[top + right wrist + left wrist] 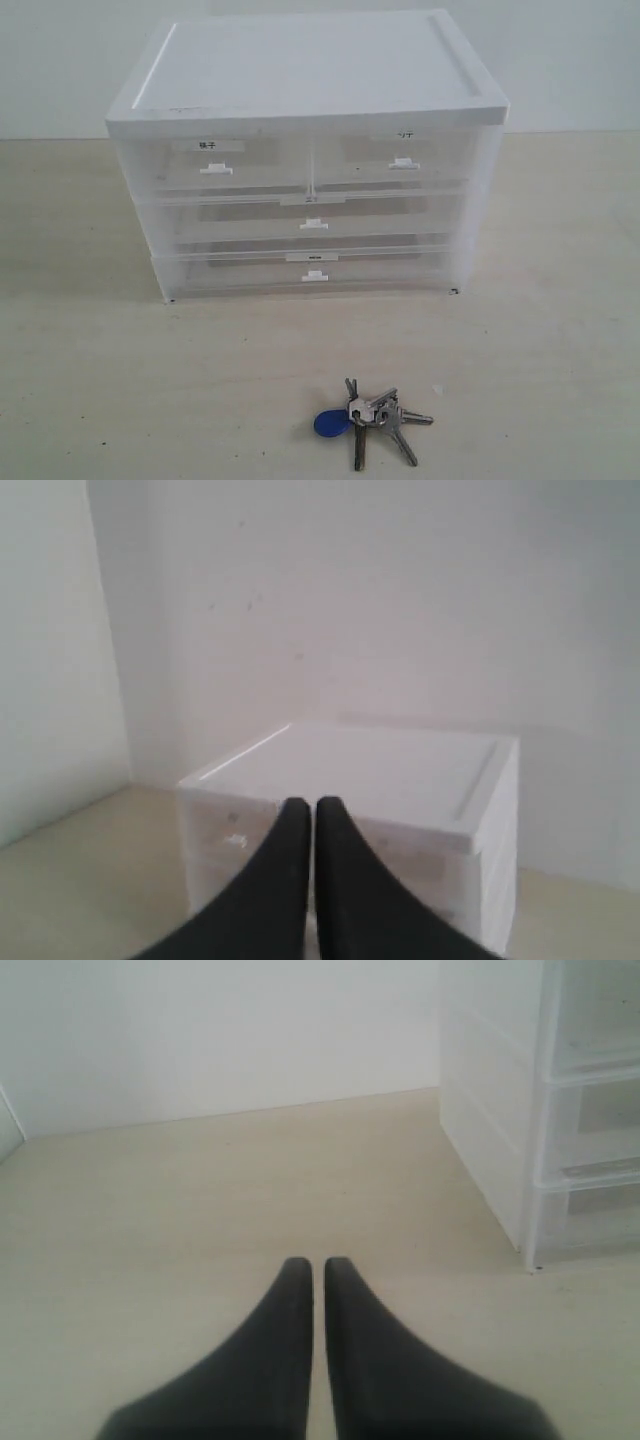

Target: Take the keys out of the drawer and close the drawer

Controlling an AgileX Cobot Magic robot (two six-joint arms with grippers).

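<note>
keys [372, 417] out, lying on table [120, 400] well in front of cabinet [300, 70] | top-right drawer [395, 165] sits flush, looks closed | my left claw [312, 1264] and right claw [303, 805] pinched together, empty | I judge both steps done, nothing left

Keys [378, 412] silver, fob [331, 424] blue. Cabinet [300, 70] white, translucent-fronted. Table [150, 400] pale beige. Left gripper [313, 1270] and right gripper [303, 810] black.
</note>
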